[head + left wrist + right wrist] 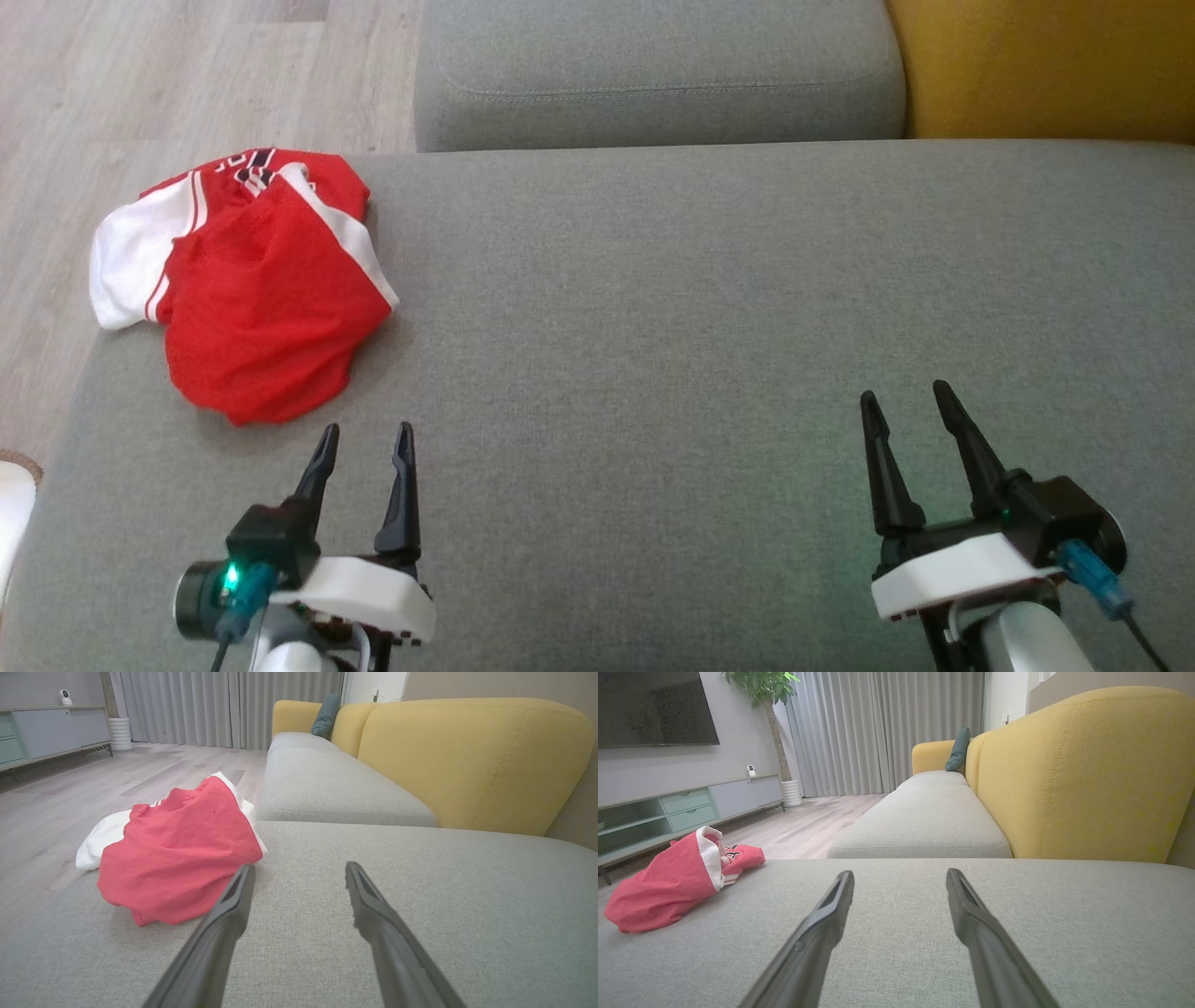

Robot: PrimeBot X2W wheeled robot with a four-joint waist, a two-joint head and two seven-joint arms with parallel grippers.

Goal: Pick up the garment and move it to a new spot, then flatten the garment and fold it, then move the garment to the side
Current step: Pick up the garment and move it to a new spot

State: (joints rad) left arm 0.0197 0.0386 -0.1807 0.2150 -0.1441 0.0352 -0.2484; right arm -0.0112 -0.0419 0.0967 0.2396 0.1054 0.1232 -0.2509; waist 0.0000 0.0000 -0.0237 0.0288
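You are looking at a red mesh garment with white side panels and stripes, lying crumpled at the far left corner of the grey sofa seat. Your left gripper is hovering just beside it, fingers spread and empty. Your right gripper is standing open too, well apart from it.

Garment on sofa seat's left corner.
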